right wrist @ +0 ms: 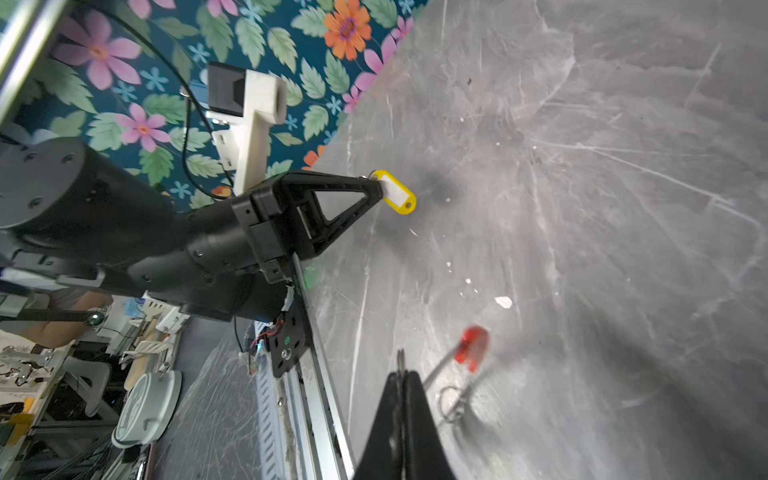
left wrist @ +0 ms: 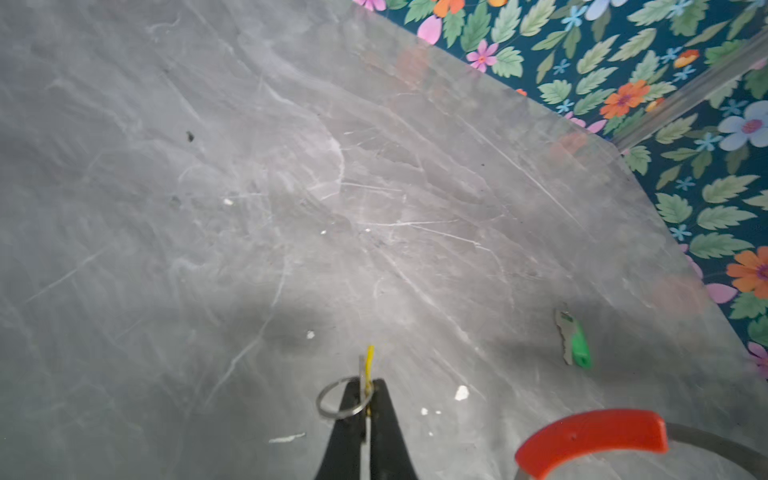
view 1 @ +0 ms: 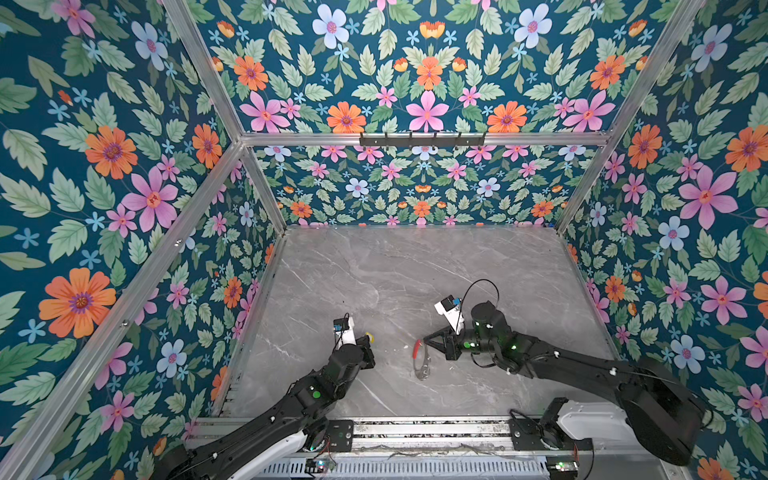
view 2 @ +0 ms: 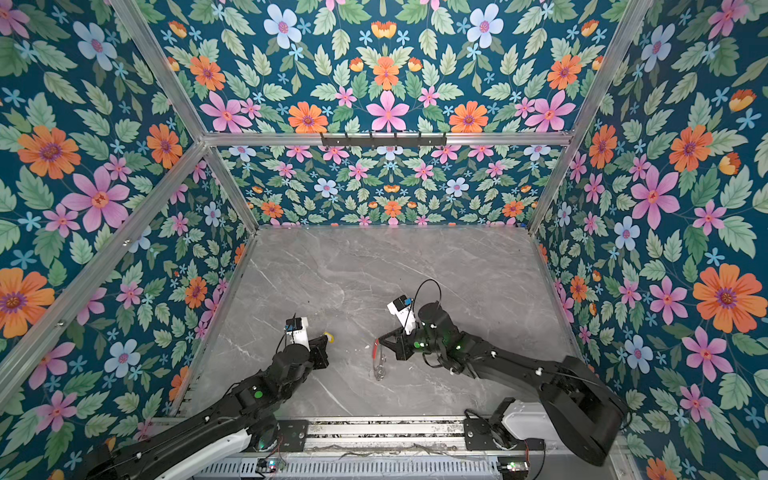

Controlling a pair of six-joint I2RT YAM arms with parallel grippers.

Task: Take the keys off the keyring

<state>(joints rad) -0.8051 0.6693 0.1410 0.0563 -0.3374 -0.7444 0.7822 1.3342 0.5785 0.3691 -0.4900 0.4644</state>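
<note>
Silver rail [view 1: 415,428]: along the near edge of the table, holding both arm bases.
Left arm [view 1: 291,407]: black, reaching in from the near left corner.
Right arm [view 1: 582,365]: black, reaching in from the near right, bent toward the middle.
Left gripper [left wrist: 368,387]: pressed together, pinching the yellow-tag key, up off the table.
Yellow-tag key [right wrist: 398,193]: off the hoop, sticking out past the left finger tips; white paper slip in the tag, plain, no words to read.
Small silver ring [left wrist: 332,399]: looped round one left finger, right by the yellow tag.
Right gripper [right wrist: 401,376]: pressed together, pinching the thin rim of the keyring.
Keyring [view 1: 417,349]: near the front middle of the table, between the two grippers, standing on edge; low end touching the table or not, cannot tell.
Red arc [left wrist: 590,436]: on the hoop, close to the right finger tips.
Tiny rings [right wrist: 451,403]: silver, hanging low on the hoop.
White crumbs [left wrist: 461,392]: scattered on the table near the grippers.
Green-tag key [left wrist: 575,343]: flat on the table, alone, apart from the hoop; no words to read.
Table [view 1: 415,270]: grey stone look with pale veins.
Walls [view 1: 428,112]: dark blue with pink, orange and pale blue flowers and green leaves.
Hook rack [view 1: 422,140]: black, on the silver bar of the back wall.
</note>
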